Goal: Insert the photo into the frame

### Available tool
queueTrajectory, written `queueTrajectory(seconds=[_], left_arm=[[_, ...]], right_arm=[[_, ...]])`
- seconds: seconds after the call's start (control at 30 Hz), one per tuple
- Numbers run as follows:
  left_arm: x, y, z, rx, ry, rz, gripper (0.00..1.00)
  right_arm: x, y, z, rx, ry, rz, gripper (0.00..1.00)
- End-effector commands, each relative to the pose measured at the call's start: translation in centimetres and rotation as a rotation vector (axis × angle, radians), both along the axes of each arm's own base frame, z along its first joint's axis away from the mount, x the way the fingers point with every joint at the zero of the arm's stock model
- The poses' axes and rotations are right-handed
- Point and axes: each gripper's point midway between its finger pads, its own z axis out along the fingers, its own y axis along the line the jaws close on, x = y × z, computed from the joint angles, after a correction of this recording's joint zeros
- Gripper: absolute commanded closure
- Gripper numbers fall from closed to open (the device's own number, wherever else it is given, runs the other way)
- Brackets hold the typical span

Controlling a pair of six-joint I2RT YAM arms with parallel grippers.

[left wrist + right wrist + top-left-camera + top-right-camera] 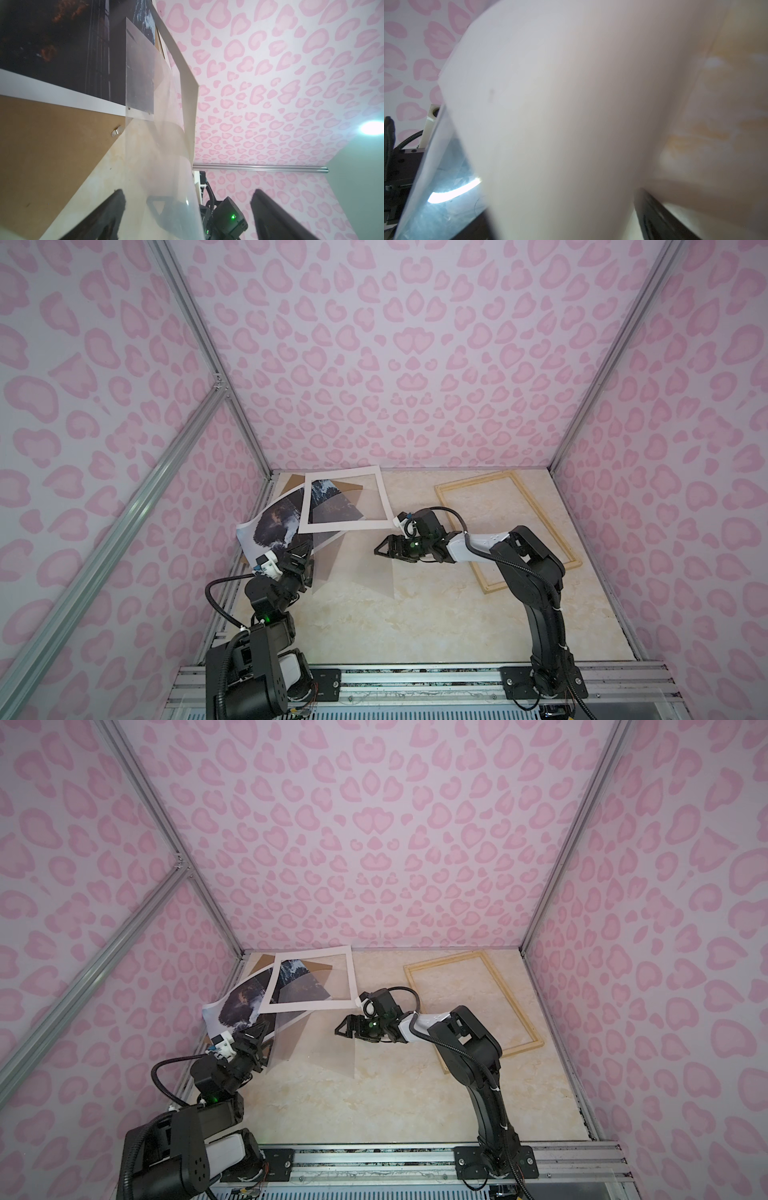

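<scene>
Starting with both top views. Got the photo point(272, 526) point(239, 1006) at the back left of the worktop point(415, 614), lying over a brown backing board point(291, 483) and partly covered by a white mat board point(345, 526) point(311, 1006), near end looking curled. Found the frame point(473, 482) point(444, 961) flat at the back right, well apart from the photo, with only bare worktop showing inside it. So, not in the frame yet.

Seeing the left hand point(303, 556) point(259, 1038) right at the photo's near edge, spread wide and pinching nothing. Same deal for the right hand point(384, 549) point(345, 1029) in the middle: spread, empty, pointed toward a clear sheet point(328, 564) standing on edge between the two hands. Mat board tilted up, near corner just beside the right arm's wrist. Can't tell what's propping it.

Over to the left wrist view. Two dark fingers point(116, 209) far apart, with the clear sheet point(170, 176) running between them, not squeezed. Past that, the photo point(52, 41) with its white margin over the backing board point(52, 135), plus the mat board point(188, 93) nearly edge-on.

Last, the right wrist view. Mostly blur. One big pale surface right up against the lens, can't say whether mat board or sheet. Just one dark finger point(658, 214) clearly visible, marbled worktop point(716, 124) behind it.
</scene>
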Motion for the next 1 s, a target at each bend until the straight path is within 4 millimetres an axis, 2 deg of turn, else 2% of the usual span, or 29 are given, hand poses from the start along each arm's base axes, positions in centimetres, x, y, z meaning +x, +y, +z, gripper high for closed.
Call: queueTrajectory(seconds=[0.0, 0.2, 0.37, 0.63, 0.7, 0.77, 0.97], left_arm=[[0.6, 0.1, 2.9, -0.066, -0.109, 0.019, 0.03], [1.3, 0.6, 3.8, -0.18, -0.119, 0.05, 0.03], [2.1, 1.7, 5.6, -0.237, -0.137, 0.103, 0.03], [2.9, 2.2, 6.6, -0.168, -0.057, 0.153, 0.03], [2.9, 1.8, 6.1, -0.134, -0.019, 0.128, 0.02], [2.6, 1.2, 4.7, -0.079, 0.04, 0.094, 0.0], [0.7, 0.1, 1.0, 0.14, 0.225, -0.008, 0.05]], right_arm=[[-2.5, -2.9, -5.5, -0.196, 0.153, -0.04, 0.07], [-2.8, -3.1, -6.1, -0.21, 0.165, -0.032, 0.07], [-3.0, -3.2, -6.5, -0.215, 0.175, -0.032, 0.08], [-3.0, -2.7, -6.7, -0.213, 0.181, -0.031, 0.08], [-2.9, -2.6, -6.7, -0.204, 0.181, -0.033, 0.08], [-3.0, -2.7, -6.8, -0.204, 0.184, -0.033, 0.08], [-3.3, -3.1, -7.3, -0.2, 0.194, -0.032, 0.09]])
